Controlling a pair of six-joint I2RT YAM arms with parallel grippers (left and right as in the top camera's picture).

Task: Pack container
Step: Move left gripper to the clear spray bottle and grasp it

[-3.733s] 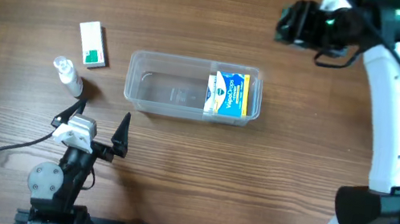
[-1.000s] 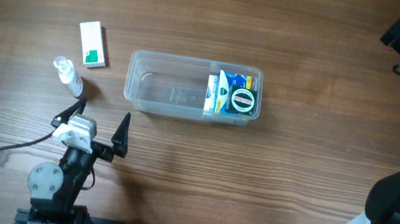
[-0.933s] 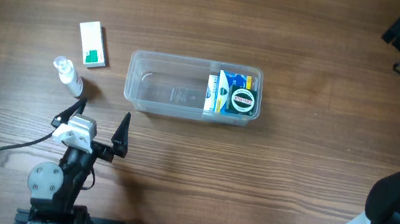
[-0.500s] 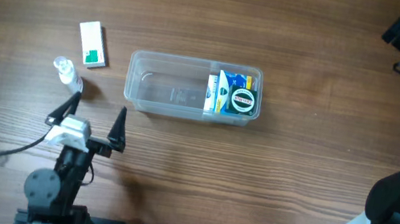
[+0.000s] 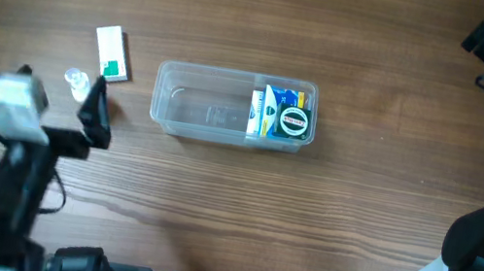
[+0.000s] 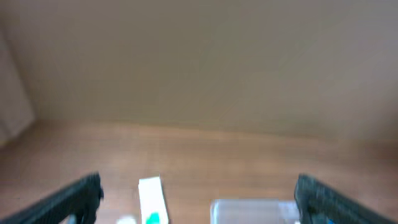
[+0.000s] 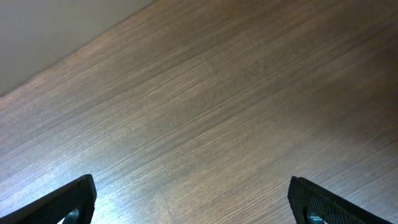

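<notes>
Fingers (image 6: 78,198) spread and empty, left gripper (image 6: 198,186) faces the green-and-white box (image 5: 112,54), lengthwise ahead, left of the container (image 5: 232,106); right gripper (image 7: 191,186), likewise spread, sits well apart.

Wood-grain table (image 5: 244,8) spread below me, a small white box (image 5: 112,55) with a green patch lying flat on it, a clear spray bottle (image 5: 77,80) just beside that box on my near side, a blue-and-yellow carton (image 5: 272,101) well to the box's right, a dark green box with a round white label (image 5: 294,121) resting on that carton.

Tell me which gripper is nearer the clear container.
Left. The left gripper is just off the container's left end, by the spray bottle; the right gripper is far beyond its right end, toward the far corner.
</notes>
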